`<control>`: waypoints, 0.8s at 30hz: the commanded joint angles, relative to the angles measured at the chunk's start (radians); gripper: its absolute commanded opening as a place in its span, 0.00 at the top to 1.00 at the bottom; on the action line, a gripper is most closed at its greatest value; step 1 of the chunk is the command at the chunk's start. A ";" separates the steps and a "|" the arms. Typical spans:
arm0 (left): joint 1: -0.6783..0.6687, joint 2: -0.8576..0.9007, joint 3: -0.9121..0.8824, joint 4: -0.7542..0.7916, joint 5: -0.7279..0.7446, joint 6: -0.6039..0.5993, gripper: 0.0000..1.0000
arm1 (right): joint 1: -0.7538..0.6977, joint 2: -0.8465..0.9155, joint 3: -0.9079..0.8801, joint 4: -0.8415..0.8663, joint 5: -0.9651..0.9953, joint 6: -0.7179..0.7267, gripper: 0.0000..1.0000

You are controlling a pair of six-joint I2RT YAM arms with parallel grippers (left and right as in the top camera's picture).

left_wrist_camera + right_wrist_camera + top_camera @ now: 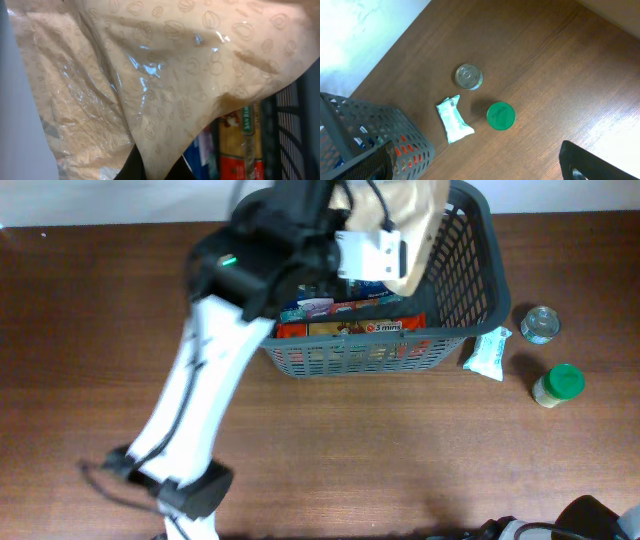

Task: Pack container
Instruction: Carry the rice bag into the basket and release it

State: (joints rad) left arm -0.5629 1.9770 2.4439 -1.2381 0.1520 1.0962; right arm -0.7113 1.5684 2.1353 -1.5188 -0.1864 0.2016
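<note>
The container [487, 270], a dark grey slotted basket, stands at the back of the table, and its corner shows in the right wrist view [375, 135]. Inside lie a red and orange box [350, 328] and a blue packet. My left arm reaches over the basket. My left gripper [157, 171] is shut on a tan patterned plastic bag [165, 75], which hangs over the basket's middle [412, 215]. My right gripper [480, 165] is open and holds nothing, high above the table to the right of the basket.
Right of the basket on the wooden table lie a pale green packet [488, 352] [453, 119], a tin can [540, 323] [468, 76] and a green-lidded jar [558, 384] [500, 116]. A white wall runs along the table's far edge.
</note>
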 commanded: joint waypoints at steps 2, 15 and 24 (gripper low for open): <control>-0.011 0.132 -0.008 0.000 -0.019 0.034 0.98 | -0.003 0.003 0.003 -0.002 -0.012 -0.002 0.01; -0.011 0.350 -0.008 -0.023 -0.018 -0.205 0.53 | -0.003 0.003 0.003 -0.002 -0.012 -0.002 0.01; -0.010 0.322 0.078 -0.067 -0.235 -0.441 0.01 | -0.003 0.003 0.003 -0.002 -0.012 -0.002 0.01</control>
State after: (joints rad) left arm -0.5713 2.3276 2.4516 -1.2881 0.0399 0.7891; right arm -0.7113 1.5684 2.1353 -1.5188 -0.1864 0.2024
